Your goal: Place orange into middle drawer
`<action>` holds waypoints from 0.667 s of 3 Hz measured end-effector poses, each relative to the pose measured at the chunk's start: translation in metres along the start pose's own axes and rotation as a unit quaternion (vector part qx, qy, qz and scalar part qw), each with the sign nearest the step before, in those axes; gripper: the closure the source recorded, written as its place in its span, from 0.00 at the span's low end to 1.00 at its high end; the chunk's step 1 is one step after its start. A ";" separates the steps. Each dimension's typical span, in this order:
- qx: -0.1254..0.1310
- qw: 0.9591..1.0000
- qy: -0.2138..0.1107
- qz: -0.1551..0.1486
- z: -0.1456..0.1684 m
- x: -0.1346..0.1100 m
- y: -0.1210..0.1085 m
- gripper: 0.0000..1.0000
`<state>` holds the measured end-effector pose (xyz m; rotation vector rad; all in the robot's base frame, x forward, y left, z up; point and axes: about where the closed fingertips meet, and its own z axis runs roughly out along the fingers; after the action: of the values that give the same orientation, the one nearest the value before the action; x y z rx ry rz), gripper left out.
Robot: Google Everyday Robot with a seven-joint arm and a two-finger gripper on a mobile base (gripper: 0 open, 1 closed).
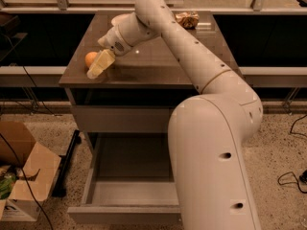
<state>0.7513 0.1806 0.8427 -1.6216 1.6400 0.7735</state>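
Note:
The orange [90, 59] sits near the left front corner of the brown cabinet top [158, 61]. My gripper [97, 67] hangs over that corner, its pale yellow fingers [102, 63] pointing down-left and lying right beside the orange, partly covering its right side. The middle drawer [129, 176] is pulled out below the cabinet front, with a light grey floor and nothing in it. My white arm covers the drawer's right part.
A tan wrinkly snack bag [187, 19] lies at the back of the cabinet top. A white bowl [120, 19] is partly hidden behind my arm. An open cardboard box [21, 176] stands on the floor at the left. Cables lie on the floor at the right.

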 end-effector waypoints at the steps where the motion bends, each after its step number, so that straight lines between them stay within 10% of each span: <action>1: 0.004 1.000 -0.003 0.009 0.000 0.005 -0.004 0.26; 2: 0.007 1.000 -0.005 0.005 -0.002 0.002 -0.003 0.50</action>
<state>0.7543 0.1771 0.8423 -1.5997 1.6439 0.7713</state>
